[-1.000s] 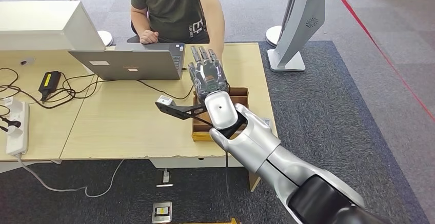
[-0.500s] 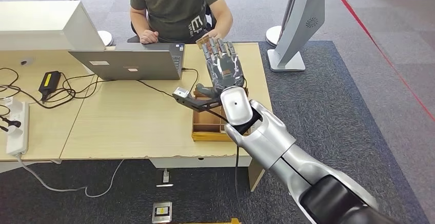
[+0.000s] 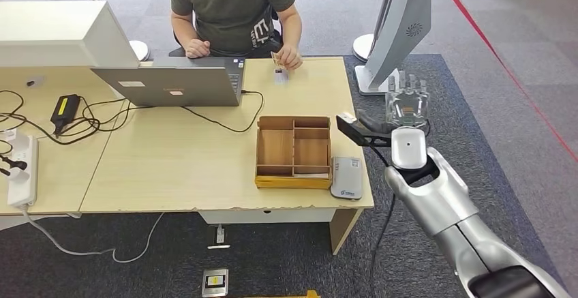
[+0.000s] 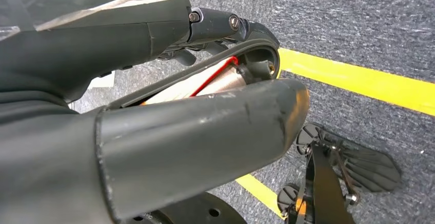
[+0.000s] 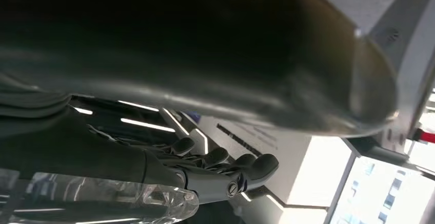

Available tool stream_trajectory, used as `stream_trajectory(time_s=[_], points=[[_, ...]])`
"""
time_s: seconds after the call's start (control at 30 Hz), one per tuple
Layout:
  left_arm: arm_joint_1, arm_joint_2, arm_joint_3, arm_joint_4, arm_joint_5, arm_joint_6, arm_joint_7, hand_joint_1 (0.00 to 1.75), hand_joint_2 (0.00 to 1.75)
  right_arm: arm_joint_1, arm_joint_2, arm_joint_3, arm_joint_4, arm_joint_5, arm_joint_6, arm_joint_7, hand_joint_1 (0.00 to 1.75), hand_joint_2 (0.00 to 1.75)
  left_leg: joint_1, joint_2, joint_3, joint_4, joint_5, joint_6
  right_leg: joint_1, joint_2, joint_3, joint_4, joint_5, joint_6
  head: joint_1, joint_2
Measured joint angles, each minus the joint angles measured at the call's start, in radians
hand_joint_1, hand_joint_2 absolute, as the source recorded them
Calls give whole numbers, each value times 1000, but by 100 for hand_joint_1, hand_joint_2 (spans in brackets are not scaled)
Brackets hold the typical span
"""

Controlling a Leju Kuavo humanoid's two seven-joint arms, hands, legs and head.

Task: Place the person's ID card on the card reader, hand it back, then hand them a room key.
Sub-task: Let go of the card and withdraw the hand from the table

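Observation:
At the far edge of the table a person (image 3: 232, 5) holds a small tan card (image 3: 277, 58) in one hand. The grey-white card reader (image 3: 346, 176) lies at the table's front right corner with nothing on it. My right hand (image 3: 406, 101) hangs past the table's right edge above the carpet, fingers (image 5: 225, 168) straight and apart, holding nothing. My left hand (image 4: 205, 75) hangs over the floor, its thumb and dark fingers extended with nothing between them.
A wooden divided tray (image 3: 294, 151) sits just left of the reader, a pale card edge in its front right compartment. An open laptop (image 3: 174, 83), cables and a power strip (image 3: 22, 172) occupy the left half. A grey stand (image 3: 399, 32) rises behind my right hand.
My right hand went from above the tray toward the person with a card at its fingertips, then swung right off the table. The person now holds the card.

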Motion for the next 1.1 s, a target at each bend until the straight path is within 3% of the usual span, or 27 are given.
stream_trajectory(time_s=[0.23, 0.33, 0.47, 0.53, 0.6, 0.7, 0.77, 0.9, 1.1], points=[[3, 0, 7, 0, 16, 20, -31, 0, 0, 281, -157, -260, -143, -7, 35, 8, 0, 0, 0, -2, 0, -1, -2, -1, 0, -2, 1, 0, -3, 1, 0, 0], [2, -1, 13, 0, 19, 33, -41, 0, 0, 414, -184, -393, -177, -43, 1, 1, 0, 0, 1, -2, 0, -1, -3, -1, 0, -2, 2, 0, -4, 1, 0, 0], [1, -5, 16, 0, 17, 42, -48, 0, 0, 567, -179, -559, -176, -91, -127, -63, 0, 0, 1, -2, 1, -2, -3, -1, 0, -2, 2, 0, -5, 0, 0, 0], [0, -8, 18, 0, 14, 43, -54, 0, 0, 624, -153, -645, -140, -158, -222, -143, 0, 0, 1, -2, 2, -2, -5, -1, 1, -2, 2, 0, -6, 0, 1, 0], [0, -10, 20, 0, 13, 44, -63, 0, 0, 658, -116, -737, -60, -256, -348, -274, 0, 0, 1, -2, 2, -2, -5, -2, 0, -2, 2, 0, -7, -1, 1, 0], [-1, -14, 23, 0, 13, 47, -75, 0, 0, 659, -62, -864, 111, -407, -534, -494, 0, 0, 0, 0, 4, -2, -6, -3, 0, 1, 1, 0, -7, -1, 1, 0], [-3, -16, 23, 0, 14, 49, -82, 0, 0, 638, -23, -949, 241, -492, -607, -572, 0, 0, 1, 2, 5, -2, -6, -3, 1, 3, 1, 0, -7, -1, 1, 0], [-8, -20, 25, 0, 16, 50, -94, 0, 0, 604, 65, -1078, 459, -578, -644, -586, 0, 0, 1, 5, 6, -3, -7, -4, 1, 6, 2, 0, -7, -1, 1, 0], [-13, -27, 32, 0, 16, 61, -112, 0, 0, 562, 246, -1244, 712, -691, -724, -501, 0, 0, 4, 6, 8, -5, -8, -6, 4, 8, 3, 2, -9, -5, 0, 0]])
